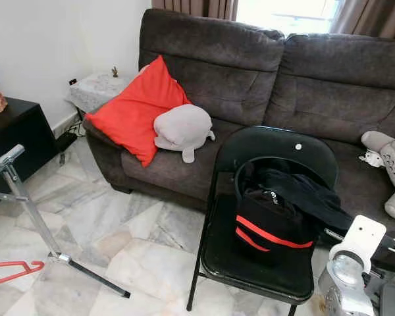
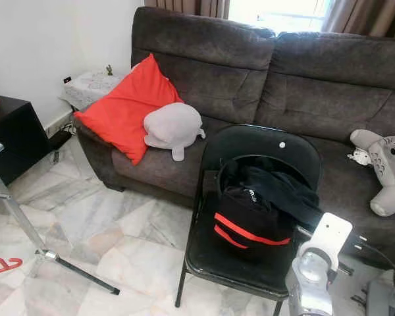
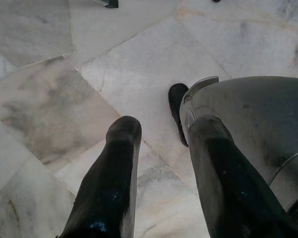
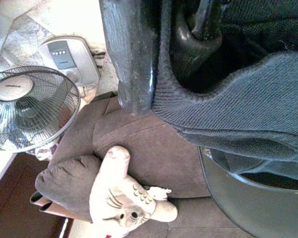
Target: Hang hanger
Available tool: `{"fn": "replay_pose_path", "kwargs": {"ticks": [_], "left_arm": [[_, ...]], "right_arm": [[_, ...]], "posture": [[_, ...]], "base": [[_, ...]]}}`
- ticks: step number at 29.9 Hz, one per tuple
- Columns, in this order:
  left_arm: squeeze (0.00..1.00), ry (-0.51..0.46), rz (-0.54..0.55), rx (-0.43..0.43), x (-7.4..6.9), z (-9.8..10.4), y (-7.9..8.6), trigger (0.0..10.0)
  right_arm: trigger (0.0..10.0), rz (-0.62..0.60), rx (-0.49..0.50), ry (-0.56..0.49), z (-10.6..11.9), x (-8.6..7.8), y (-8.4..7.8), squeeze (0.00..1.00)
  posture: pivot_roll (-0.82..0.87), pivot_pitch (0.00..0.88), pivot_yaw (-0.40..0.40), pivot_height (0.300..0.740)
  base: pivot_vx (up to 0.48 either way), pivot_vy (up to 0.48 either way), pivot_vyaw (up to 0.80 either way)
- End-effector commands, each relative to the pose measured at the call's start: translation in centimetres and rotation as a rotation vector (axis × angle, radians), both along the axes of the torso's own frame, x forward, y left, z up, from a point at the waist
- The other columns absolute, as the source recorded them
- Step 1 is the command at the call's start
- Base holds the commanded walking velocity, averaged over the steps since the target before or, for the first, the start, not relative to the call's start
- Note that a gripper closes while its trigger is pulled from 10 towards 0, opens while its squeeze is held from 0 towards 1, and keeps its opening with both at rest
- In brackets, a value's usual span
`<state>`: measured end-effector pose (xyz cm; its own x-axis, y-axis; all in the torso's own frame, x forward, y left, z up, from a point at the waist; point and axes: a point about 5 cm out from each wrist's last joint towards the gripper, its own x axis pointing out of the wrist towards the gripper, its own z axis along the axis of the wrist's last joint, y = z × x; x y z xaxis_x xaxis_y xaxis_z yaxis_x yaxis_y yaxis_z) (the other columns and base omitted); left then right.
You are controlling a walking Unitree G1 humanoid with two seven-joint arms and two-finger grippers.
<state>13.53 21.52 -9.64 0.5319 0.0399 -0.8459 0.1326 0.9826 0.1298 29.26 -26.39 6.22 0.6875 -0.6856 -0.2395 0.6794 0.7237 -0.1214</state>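
At lower right, the right gripper (image 4: pixel 164 54) has its fingers closed on dark clothing (image 1: pixel 296 194) draped over the black chair (image 1: pixel 276 148). Left gripper (image 3: pixel 161 148) hangs parted above marble floor (image 3: pixel 54 99). The red hanger (image 1: pixel 13 271) is at lower left, by the metal rack (image 1: pixel 26 204).

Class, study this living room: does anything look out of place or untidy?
Yes. A red plastic hanger is up above the marble floor beside the metal rack's leg, not hung. Dark clothing is heaped over a black folding chair.

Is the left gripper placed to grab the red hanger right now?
Probably not yet. The left gripper hangs open over bare marble, while the red hanger is beside the metal rack leg.
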Motion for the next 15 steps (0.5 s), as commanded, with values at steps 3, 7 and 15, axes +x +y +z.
{"fn": "replay_pose_path", "kwargs": {"ticks": [3,7,15], "left_arm": [[0.0,0.008,-0.001,-0.001,-0.27,-0.09,0.03,10.0],[0.0,0.008,-0.001,-0.001,-0.24,-0.08,0.03,10.0],[0.0,0.011,0.0,-0.003,-0.24,-0.1,0.01,10.0]], "right_arm": [[10.0,0.029,0.022,0.062,-0.54,-0.02,0.68,0.0],[10.0,0.05,-0.03,0.084,-0.21,0.17,0.84,1.0],[10.0,0.087,-0.096,0.143,-0.19,0.31,0.9,0.0]], "posture": [[0.05,0.0,-0.01,0.74],[0.05,0.0,-0.011,0.74],[0.05,0.0,-0.011,0.74]], "base": [[0.0,0.0,0.0],[0.0,0.0,0.0],[0.0,0.0,0.0]]}}
